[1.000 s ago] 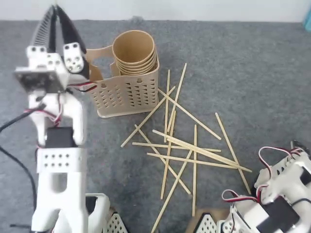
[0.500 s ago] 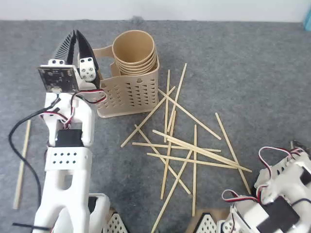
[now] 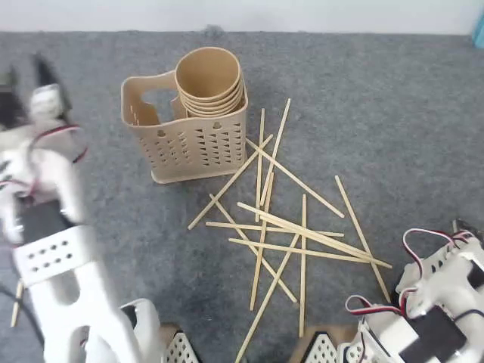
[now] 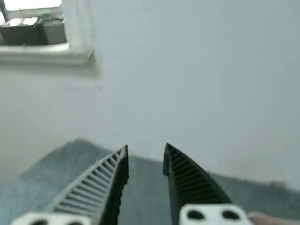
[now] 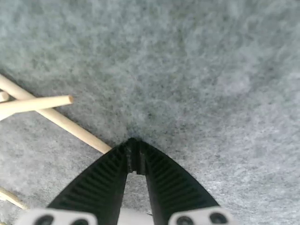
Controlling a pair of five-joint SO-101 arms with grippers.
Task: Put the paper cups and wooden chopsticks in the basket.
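Observation:
A beige slotted basket (image 3: 189, 144) stands on the grey carpet with a stack of brown paper cups (image 3: 209, 76) in its right compartment. No chopstick ends show in its left compartment. Several wooden chopsticks (image 3: 291, 227) lie crossed on the carpet right of and in front of the basket. My left gripper (image 3: 24, 74) is at the far left, well away from the basket. In the left wrist view it (image 4: 145, 152) is open, holds nothing and points at a pale wall. My right gripper (image 5: 134, 145) is shut and empty just above the carpet, beside a chopstick (image 5: 56, 119).
The right arm's base (image 3: 431, 310) sits at the front right, close to the chopstick pile's near ends. One stray chopstick (image 3: 15, 306) lies at the left edge by the left arm's base (image 3: 68, 287). Bare carpet stretches behind and to the right of the basket.
The left arm has swung from just beside the basket's handle out to the far left. The basket, the cups, the chopstick pile and the right arm have stayed put.

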